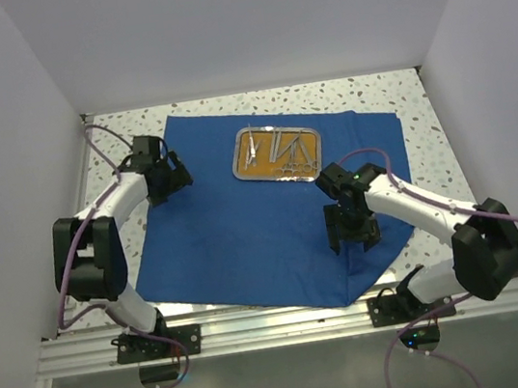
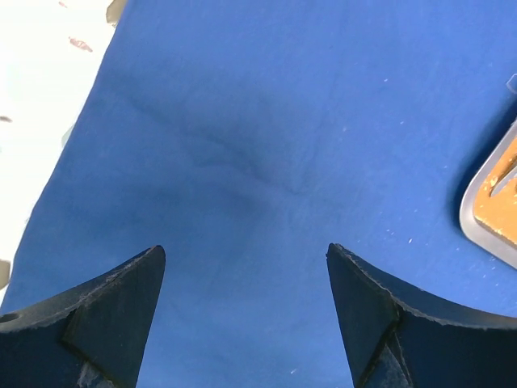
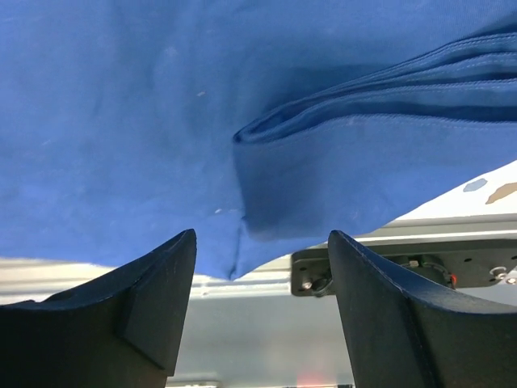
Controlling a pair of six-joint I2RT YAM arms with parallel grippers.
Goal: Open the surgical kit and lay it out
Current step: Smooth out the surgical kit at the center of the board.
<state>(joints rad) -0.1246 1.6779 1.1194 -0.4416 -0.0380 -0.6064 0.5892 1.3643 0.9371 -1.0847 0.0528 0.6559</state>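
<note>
The royal-blue cloth wrap lies spread over the table. On its far part sits the steel tray with an orange-brown inside, and several thin silvery instruments lie in it. My left gripper hovers open over the cloth's far left part, with the tray's corner to its right and nothing between the fingers. My right gripper hangs open over the cloth's near right corner. There a folded-over layer lies on the flat cloth, and the right gripper holds nothing.
Speckled white tabletop shows around the cloth. White walls close in the left, right and back. An aluminium rail with both arm bases runs along the near edge, and the cloth's near corner overhangs the rail.
</note>
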